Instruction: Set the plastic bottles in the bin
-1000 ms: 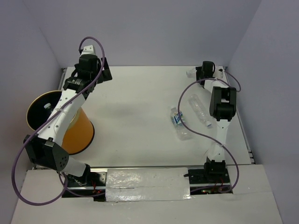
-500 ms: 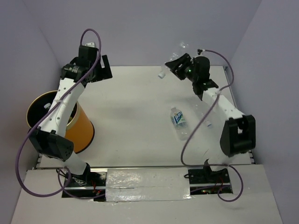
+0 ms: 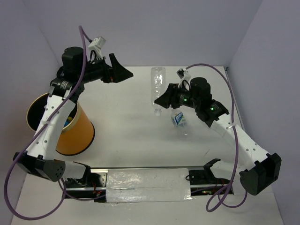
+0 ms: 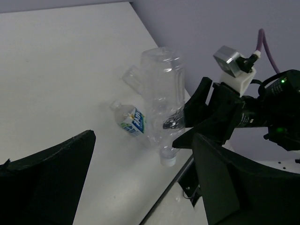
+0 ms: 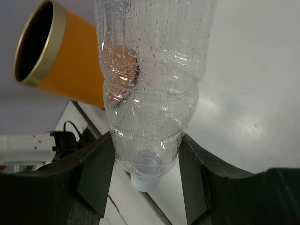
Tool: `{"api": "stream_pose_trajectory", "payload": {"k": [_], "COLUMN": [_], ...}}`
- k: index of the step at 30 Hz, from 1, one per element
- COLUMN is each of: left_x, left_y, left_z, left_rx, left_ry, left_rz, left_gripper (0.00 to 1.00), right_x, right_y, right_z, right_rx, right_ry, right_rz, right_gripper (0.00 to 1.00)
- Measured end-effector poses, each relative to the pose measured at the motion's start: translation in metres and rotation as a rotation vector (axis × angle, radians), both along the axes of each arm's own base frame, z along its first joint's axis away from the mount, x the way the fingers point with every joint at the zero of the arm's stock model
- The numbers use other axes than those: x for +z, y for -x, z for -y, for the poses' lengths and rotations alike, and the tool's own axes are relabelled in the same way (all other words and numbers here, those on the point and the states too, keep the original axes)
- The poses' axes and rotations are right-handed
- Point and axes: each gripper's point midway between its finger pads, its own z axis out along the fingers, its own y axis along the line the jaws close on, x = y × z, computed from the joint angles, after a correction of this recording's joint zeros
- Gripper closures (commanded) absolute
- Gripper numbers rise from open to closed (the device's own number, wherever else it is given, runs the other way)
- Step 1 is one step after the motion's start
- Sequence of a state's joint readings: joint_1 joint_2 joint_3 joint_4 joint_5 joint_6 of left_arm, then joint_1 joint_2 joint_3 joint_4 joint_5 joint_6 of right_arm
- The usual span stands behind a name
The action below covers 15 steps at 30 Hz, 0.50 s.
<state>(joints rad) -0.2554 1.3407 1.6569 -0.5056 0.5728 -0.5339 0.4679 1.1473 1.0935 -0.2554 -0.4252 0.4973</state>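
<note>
- The orange bin (image 3: 72, 136) stands at the left edge of the worktop (image 3: 126, 131), mouth up to take the bottles.
- The left fingers (image 4: 51, 183), spread wide and empty, face the carried bottle. This looks like a handover, since the bin sits on their side.
- A clear unlabelled bottle (image 3: 158, 86) hangs cap-down in mid-air, well apart from the bin. Only the right wrist view shows the droplets inside it.
- The right fingers (image 5: 96, 176) pinch its shoulder, near the cap.
- A labelled bottle (image 3: 179, 122) lies on the worktop under the right arm, out of the right wrist camera's view.
</note>
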Motion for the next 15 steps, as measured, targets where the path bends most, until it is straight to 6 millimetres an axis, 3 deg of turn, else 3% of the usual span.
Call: {"api": "stream_pose_trajectory", "payload": {"k": [3,8,15], "left_x": [-0.013,-0.04,-0.062], "left_y": [-0.001,0.011,0.002], "left_z": [0.028,0.072,0.076], "left_rx": [-0.091,-0.214,-0.199], "left_ry": [0.014,-0.024,-0.032], "left_rz": [-0.031,-0.083,-0.11], "left_gripper": [0.01,0.01,0.01], "right_x": [-0.014,-0.02,-0.023], "right_y": [0.013,0.019,0.023], "right_z": [-0.004,-0.005,-0.005], "right_rx": [0.04,0.058,0.069], "right_ry": [0.04,0.065,0.082], "right_rz": [-0.033,-0.047,-0.06], "right_gripper": [0.48,0.48,0.46]}}
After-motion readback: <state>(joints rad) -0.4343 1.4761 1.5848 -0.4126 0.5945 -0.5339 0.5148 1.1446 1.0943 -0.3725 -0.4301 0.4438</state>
